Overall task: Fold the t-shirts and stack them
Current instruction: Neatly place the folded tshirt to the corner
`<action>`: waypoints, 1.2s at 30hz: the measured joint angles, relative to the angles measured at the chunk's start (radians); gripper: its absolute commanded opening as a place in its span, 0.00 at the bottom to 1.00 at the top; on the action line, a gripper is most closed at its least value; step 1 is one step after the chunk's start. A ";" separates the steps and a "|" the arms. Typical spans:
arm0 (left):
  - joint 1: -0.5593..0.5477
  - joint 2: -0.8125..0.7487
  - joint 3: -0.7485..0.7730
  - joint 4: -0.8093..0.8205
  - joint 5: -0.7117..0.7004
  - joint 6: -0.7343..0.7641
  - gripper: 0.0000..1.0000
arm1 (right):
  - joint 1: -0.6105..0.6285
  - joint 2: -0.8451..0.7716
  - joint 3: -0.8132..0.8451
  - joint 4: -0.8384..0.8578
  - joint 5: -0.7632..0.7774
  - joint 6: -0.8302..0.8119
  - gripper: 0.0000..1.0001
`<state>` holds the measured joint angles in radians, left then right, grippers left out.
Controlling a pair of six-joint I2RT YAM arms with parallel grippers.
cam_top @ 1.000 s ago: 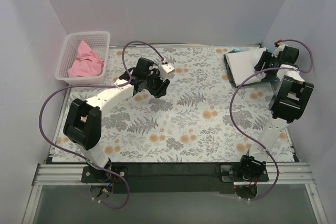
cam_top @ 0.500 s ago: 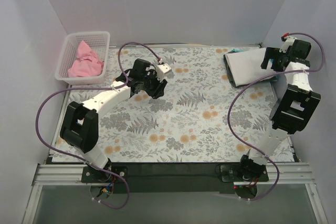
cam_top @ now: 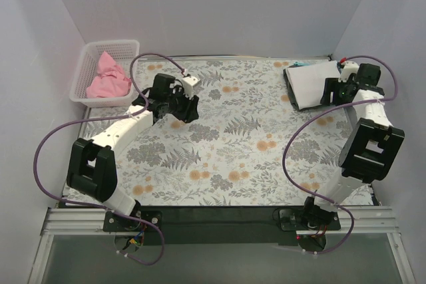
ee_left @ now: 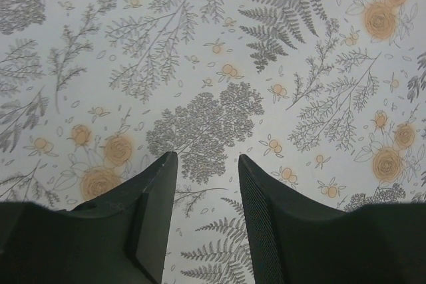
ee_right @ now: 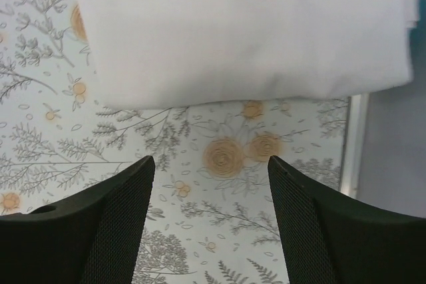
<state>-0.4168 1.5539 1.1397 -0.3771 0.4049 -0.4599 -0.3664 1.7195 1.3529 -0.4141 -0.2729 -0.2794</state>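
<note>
Left pincer (cam_top: 189, 110): sits left of centre in the overhead view, just right of the basket (cam_top: 117, 45). In the wrist view (ee_left: 208, 157) the jaws are partly open with nothing between them, just floral cloth (ee_left: 200, 44) in the gap. The tips are well above it, not touching.

Right pincer (cam_top: 331, 91): upper right of the overhead view, at the right edge of the folded stack. In the wrist view (ee_right: 211, 159) the jaws are spread fairly wide and empty. The gap shows floral cloth, and the white shirt's (ee_right: 246, 31) fold edge lies just beyond the tips, not touching them.

Shirts:
- White shirt (cam_top: 309, 83): folded flat, on top of the stack in the upper right corner of the tabletop (ee_right: 353, 144).
- Dark shirt (cam_top: 290, 88): only a thin dark edge shows along the left side of the white one, underneath it.
- Teal shirt (ee_right: 421, 1): a sliver at the right edge of the right wrist view, under the white one. A small bit also shows at the stack's top left corner in the overhead view (cam_top: 301, 64).
- Pink shirt (cam_top: 106, 79): crumpled, unfolded, in the basket at the upper left, off the floral cloth (cam_top: 246, 144).
</note>
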 measured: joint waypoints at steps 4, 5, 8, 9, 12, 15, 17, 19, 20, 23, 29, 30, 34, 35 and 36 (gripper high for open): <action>0.062 0.000 0.063 -0.027 0.013 -0.041 0.41 | 0.068 0.027 -0.053 0.011 -0.003 -0.005 0.61; 0.071 0.000 0.082 -0.032 0.015 -0.050 0.41 | 0.083 0.040 -0.061 0.024 -0.003 -0.005 0.61; 0.088 0.000 0.121 -0.036 0.024 -0.071 0.41 | 0.126 0.084 -0.083 0.063 -0.007 0.006 0.61; 0.092 -0.001 0.126 -0.038 0.025 -0.075 0.41 | 0.135 0.098 -0.087 0.076 -0.008 0.015 0.61; 0.103 -0.005 0.127 -0.053 0.025 -0.084 0.41 | 0.152 0.139 -0.087 0.112 -0.010 0.040 0.61; 0.113 -0.008 0.127 -0.070 0.025 -0.090 0.41 | 0.163 0.173 -0.082 0.142 -0.018 0.068 0.61; 0.118 -0.011 0.127 -0.076 0.025 -0.095 0.41 | 0.166 0.194 -0.065 0.152 -0.024 0.085 0.61; 0.122 -0.013 0.127 -0.080 0.024 -0.098 0.41 | 0.167 0.211 -0.039 0.158 -0.037 0.101 0.62; 0.126 -0.014 0.127 -0.082 0.025 -0.100 0.41 | 0.167 0.212 -0.031 0.159 -0.042 0.106 0.63; 0.134 -0.014 0.127 -0.086 0.026 -0.111 0.46 | 0.167 0.212 -0.001 0.163 -0.076 0.126 0.68; 0.152 -0.009 0.155 -0.101 0.047 -0.157 0.95 | 0.166 0.162 0.011 0.089 -0.150 0.091 0.84; 0.153 -0.005 0.169 -0.104 0.052 -0.163 0.95 | 0.167 0.137 0.004 0.060 -0.159 0.077 0.89; 0.156 0.030 0.240 -0.139 0.057 -0.185 0.95 | 0.167 -0.026 -0.053 -0.059 -0.193 0.002 0.98; 0.156 0.049 0.260 -0.154 0.056 -0.194 0.95 | 0.167 -0.074 -0.067 -0.086 -0.200 -0.016 0.98; 0.156 0.062 0.269 -0.165 0.056 -0.200 0.96 | 0.167 -0.119 -0.077 -0.109 -0.206 -0.032 0.98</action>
<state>-0.2604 1.6157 1.4086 -0.5419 0.4606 -0.6601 -0.1989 1.6005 1.2762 -0.5232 -0.4793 -0.3119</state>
